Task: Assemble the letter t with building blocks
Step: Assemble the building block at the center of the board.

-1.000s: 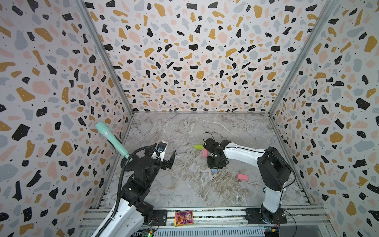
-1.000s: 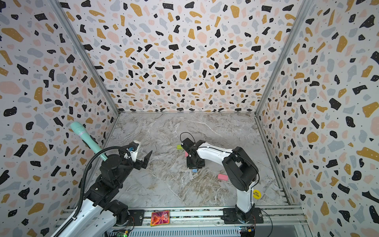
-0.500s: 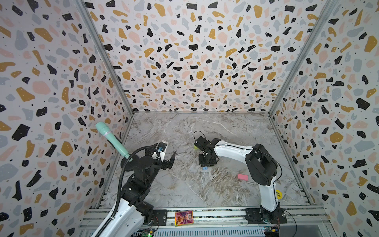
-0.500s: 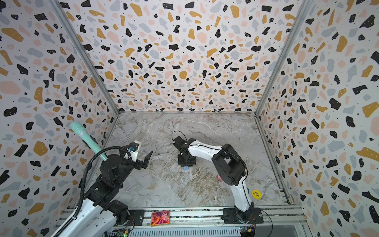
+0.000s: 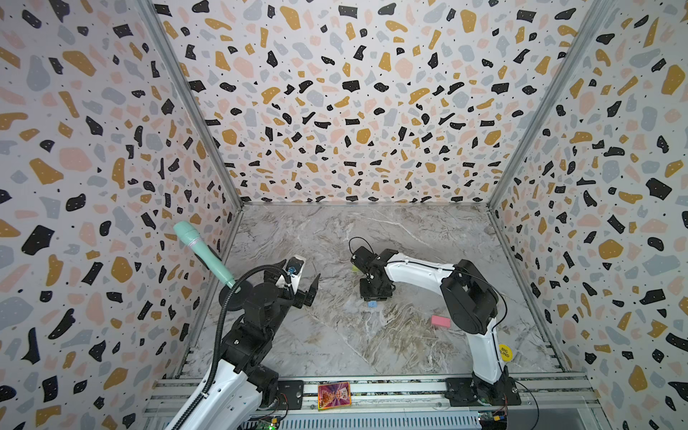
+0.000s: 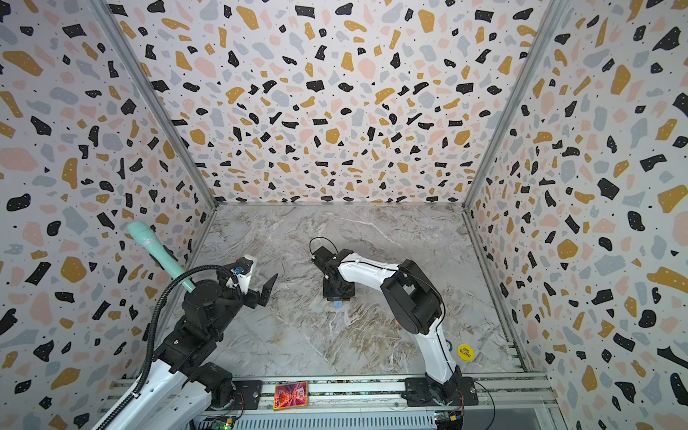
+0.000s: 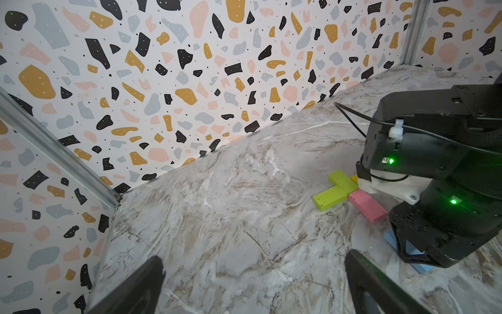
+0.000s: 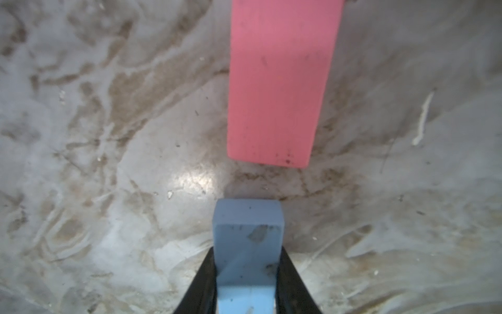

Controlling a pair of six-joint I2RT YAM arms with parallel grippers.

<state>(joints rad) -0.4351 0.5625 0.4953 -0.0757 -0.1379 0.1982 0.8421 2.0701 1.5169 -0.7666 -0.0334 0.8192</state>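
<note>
Blue brick pinched in right hand, pink brick just ahead

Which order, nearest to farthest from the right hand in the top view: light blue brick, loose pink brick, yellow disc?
1. light blue brick: gripped in the right hand.
2. loose pink brick: off to its right, lying flat.
3. yellow disc: farther right, near the front edge.
</note>
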